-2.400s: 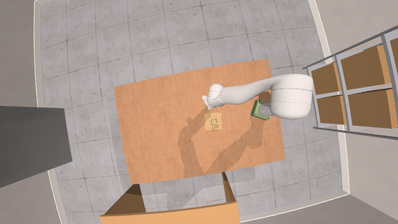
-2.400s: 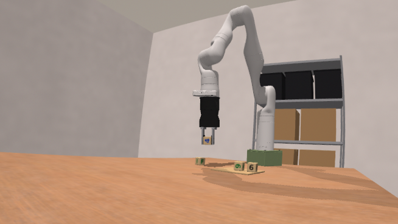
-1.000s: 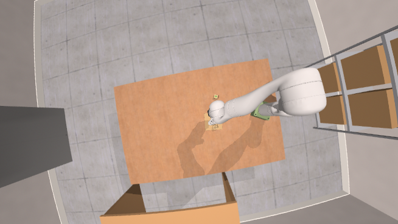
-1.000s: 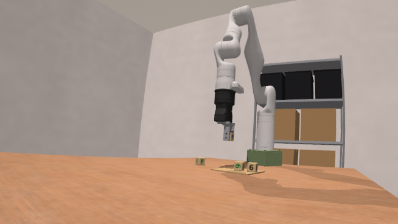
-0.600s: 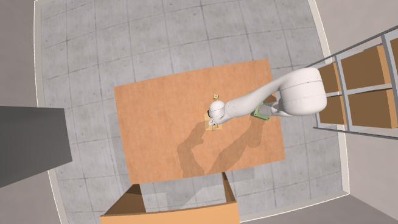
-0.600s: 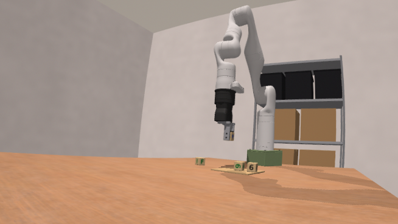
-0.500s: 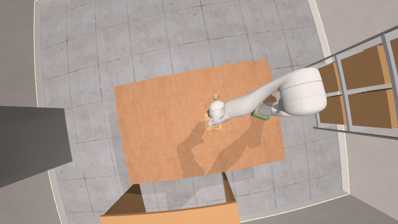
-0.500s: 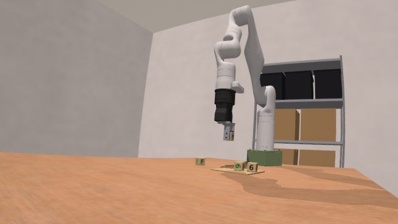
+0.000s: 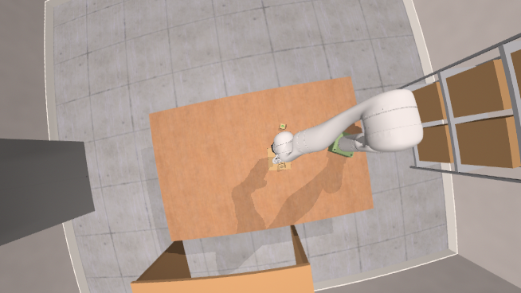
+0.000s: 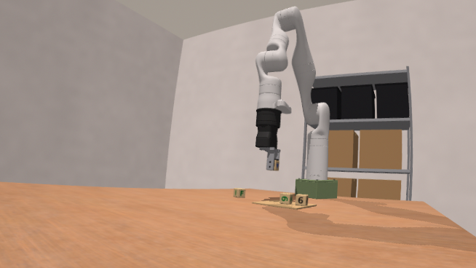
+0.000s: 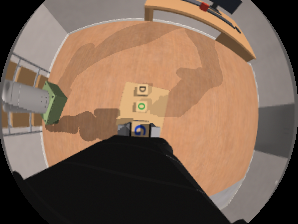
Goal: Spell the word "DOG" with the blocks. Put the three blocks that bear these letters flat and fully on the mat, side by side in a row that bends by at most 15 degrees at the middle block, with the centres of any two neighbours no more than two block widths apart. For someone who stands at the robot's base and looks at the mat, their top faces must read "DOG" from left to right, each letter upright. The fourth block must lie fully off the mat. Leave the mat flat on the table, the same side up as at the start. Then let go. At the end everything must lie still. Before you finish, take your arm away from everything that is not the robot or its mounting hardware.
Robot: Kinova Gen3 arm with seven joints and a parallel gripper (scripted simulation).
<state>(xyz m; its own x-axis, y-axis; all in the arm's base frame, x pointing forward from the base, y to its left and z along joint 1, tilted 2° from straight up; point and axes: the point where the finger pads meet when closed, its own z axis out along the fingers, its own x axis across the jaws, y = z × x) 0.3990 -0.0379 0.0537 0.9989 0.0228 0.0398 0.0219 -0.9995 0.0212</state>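
Carrying a small wooden letter block with a blue mark (image 10: 276,164), the black two-finger gripper (image 10: 272,165) is clamping it half-open, hanging mid-frame above the thin tan mat (image 10: 266,203). Two wooden blocks (image 10: 286,198) are already sitting there; next comes lowering this one beside them, letter upright.

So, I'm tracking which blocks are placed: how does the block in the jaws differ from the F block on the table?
The held block hangs in the air above the mat, clamped in the jaws; the F block rests on the table, off the mat. The held block shows a blue mark, the F block green lettering. Both are small tan cubes.
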